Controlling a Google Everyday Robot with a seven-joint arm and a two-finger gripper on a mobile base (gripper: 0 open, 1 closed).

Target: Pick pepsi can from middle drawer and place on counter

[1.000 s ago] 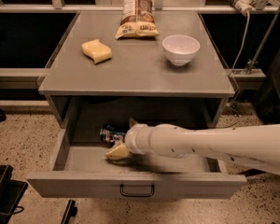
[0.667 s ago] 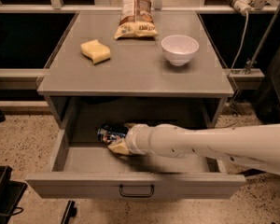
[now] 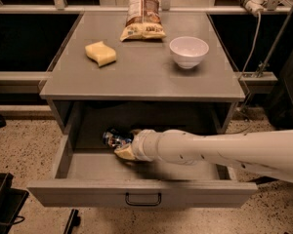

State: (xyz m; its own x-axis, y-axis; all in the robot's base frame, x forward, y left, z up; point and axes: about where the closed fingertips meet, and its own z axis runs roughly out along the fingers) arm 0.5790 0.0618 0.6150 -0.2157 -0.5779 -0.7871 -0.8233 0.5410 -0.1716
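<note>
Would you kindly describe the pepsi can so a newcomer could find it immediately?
Look below the grey counter into the open middle drawer. Near its back left, at the tip of the robot's pincer, lies the pepsi can: the only dark-blue, shiny thing there.

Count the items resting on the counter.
3: snack bag at the back, yellow sponge left, white bowl right. The gripper is down in the middle drawer by the pepsi can; none seem hidden.

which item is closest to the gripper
The pepsi can, lying in the open drawer right at the gripper. The sponge, bag and bowl all sit up on the counter.
</note>
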